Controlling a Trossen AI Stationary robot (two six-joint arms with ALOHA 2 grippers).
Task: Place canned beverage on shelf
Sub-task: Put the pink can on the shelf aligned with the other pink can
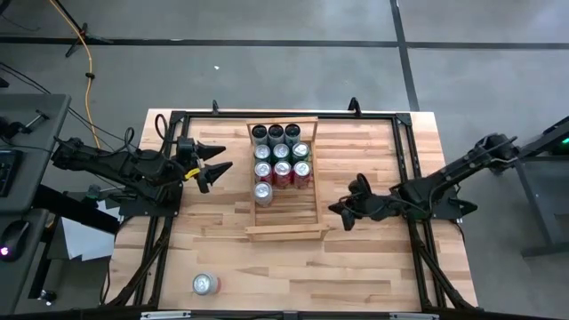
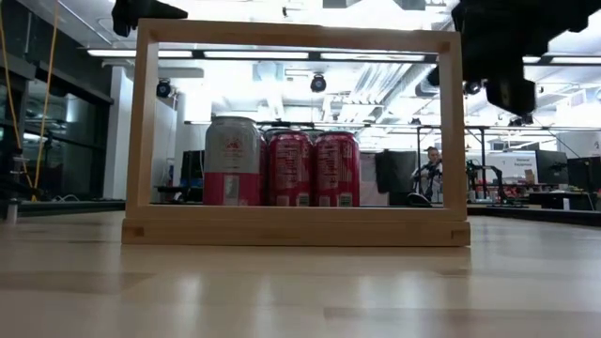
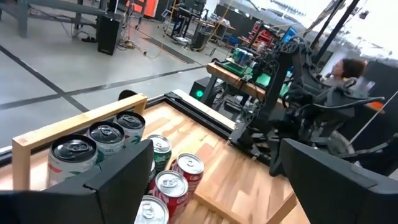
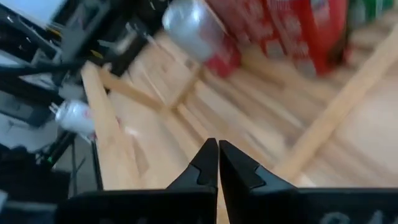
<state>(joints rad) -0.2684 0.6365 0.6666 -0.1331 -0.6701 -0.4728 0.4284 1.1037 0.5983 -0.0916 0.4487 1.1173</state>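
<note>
Right gripper (image 1: 341,213) fingers pinched together, empty, beside the shelf (image 1: 284,233); left gripper (image 1: 216,166) spread apart. We see the loose can (image 1: 205,284) upright near the table's front-left corner, left arm nearer.

Ten cans (image 1: 282,152) in one shelf (image 1: 284,233), one loose can (image 1: 205,284).

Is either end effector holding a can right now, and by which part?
Neither. The left end effector is open and empty beside the shelf; the right end effector is shut on nothing. A loose can lies untouched.
</note>
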